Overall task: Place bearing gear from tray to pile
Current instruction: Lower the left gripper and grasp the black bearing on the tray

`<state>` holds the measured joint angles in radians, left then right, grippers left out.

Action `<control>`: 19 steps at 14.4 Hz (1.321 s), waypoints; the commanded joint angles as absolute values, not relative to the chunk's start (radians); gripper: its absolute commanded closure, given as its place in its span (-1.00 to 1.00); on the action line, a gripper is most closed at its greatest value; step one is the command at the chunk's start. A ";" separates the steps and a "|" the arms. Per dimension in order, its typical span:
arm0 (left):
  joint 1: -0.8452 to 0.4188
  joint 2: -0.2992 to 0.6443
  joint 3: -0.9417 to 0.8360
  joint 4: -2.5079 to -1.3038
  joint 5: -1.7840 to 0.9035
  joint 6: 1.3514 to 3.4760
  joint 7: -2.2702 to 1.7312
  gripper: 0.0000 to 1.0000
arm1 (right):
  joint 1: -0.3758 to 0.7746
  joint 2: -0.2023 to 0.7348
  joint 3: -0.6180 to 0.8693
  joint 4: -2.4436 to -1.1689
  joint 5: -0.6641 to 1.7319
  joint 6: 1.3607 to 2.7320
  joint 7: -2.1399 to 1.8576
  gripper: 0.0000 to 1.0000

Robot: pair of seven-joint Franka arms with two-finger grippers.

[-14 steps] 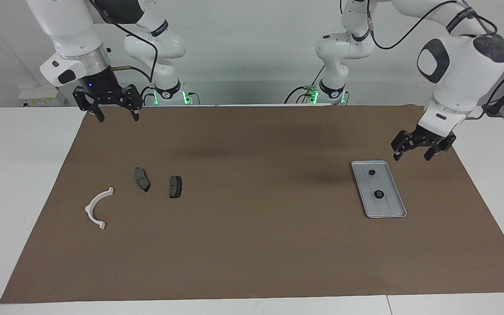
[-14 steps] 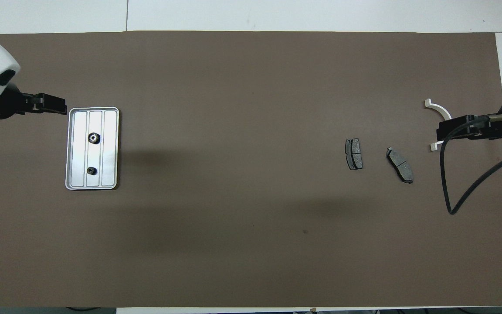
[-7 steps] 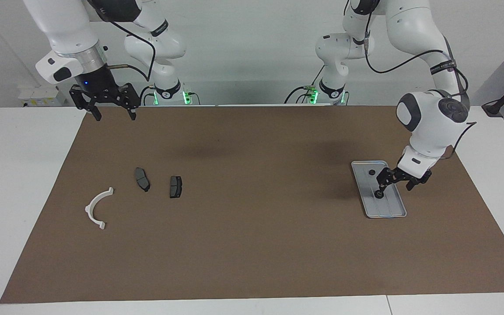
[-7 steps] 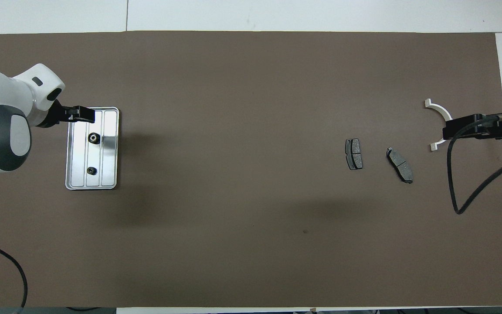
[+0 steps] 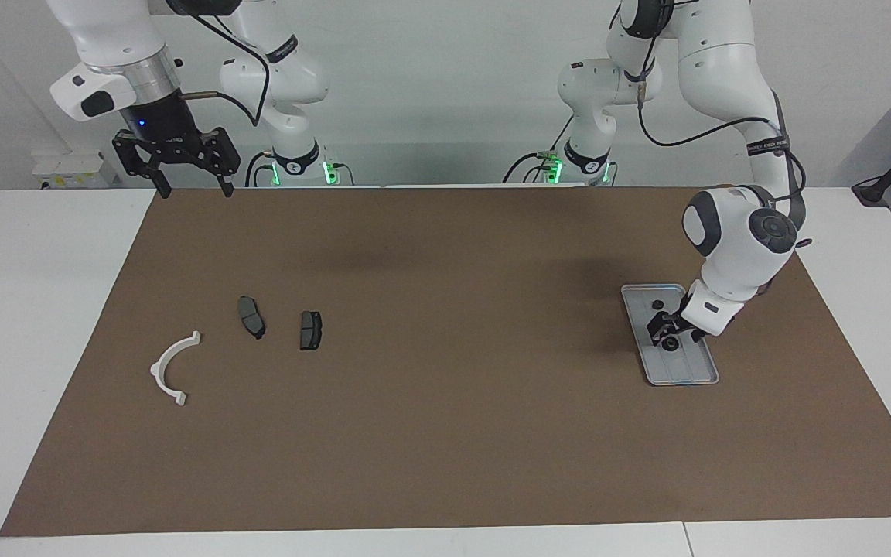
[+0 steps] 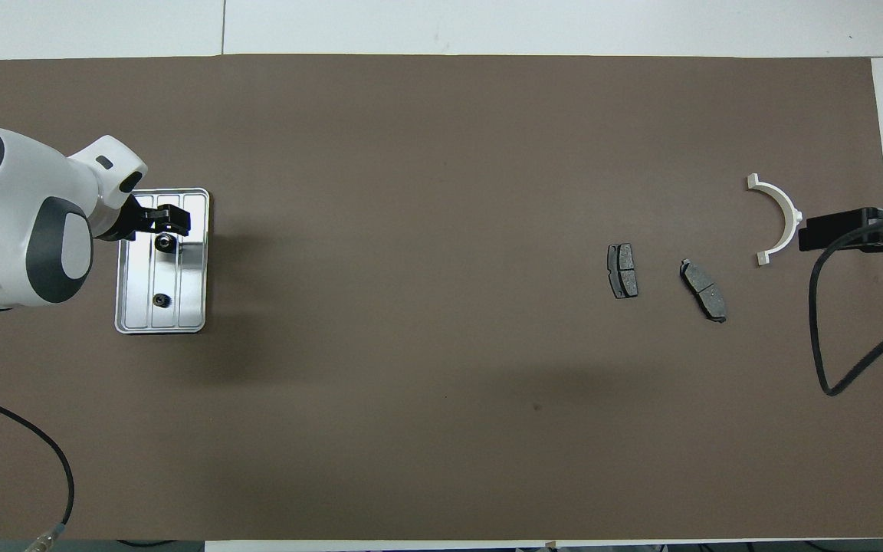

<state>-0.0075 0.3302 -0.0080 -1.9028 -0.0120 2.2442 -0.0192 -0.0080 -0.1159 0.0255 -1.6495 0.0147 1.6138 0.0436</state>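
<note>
The silver tray (image 5: 689,371) lies on the brown mat toward the left arm's end; it also shows in the overhead view (image 6: 192,295). Two small black bearing gears lie in it: one farther from the robots (image 5: 670,343) (image 6: 165,243), one nearer (image 5: 656,304) (image 6: 159,300). My left gripper (image 5: 667,331) (image 6: 165,221) is open and low over the farther gear. The pile, a white bracket (image 5: 157,370) (image 6: 791,208) and two dark brake pads (image 5: 251,316) (image 5: 310,330), lies toward the right arm's end. My right gripper (image 5: 193,189) (image 6: 803,232) is open, empty and raised.
The brown mat (image 5: 445,433) covers most of the white table. The brake pads also show in the overhead view (image 6: 622,271) (image 6: 704,290). A black cable (image 6: 821,337) hangs from the right arm over the mat's end.
My left gripper has come down from beside the tray to low over the farther gear. My right gripper has barely moved.
</note>
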 commanded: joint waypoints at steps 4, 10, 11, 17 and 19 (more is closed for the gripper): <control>-0.008 0.328 -0.002 -1.973 -0.023 2.315 -0.043 -0.77 | -0.023 -0.130 0.032 -1.661 0.031 1.595 0.014 -1.00; -0.005 0.330 -0.002 -1.985 -0.023 2.325 -0.043 -0.64 | -0.015 -0.141 0.032 -1.677 0.031 1.585 0.003 -1.00; -0.005 0.330 -0.002 -1.985 -0.023 2.326 -0.043 -0.62 | -0.017 -0.143 0.032 -1.677 0.031 1.585 0.005 -1.00; -0.005 0.330 -0.002 -2.000 -0.023 2.341 -0.043 -0.29 | -0.021 -0.143 0.032 -1.678 0.031 1.586 -0.015 -1.00; -0.003 0.330 -0.002 -2.000 -0.023 2.339 -0.043 -0.09 | -0.025 -0.143 0.032 -1.678 0.031 1.588 -0.035 -0.97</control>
<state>-0.0059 0.3328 -0.0039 -1.9813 -0.0121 2.3115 -0.0390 -0.0072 -0.1196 0.0288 -1.6541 0.0150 1.5905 0.0185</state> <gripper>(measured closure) 0.388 0.000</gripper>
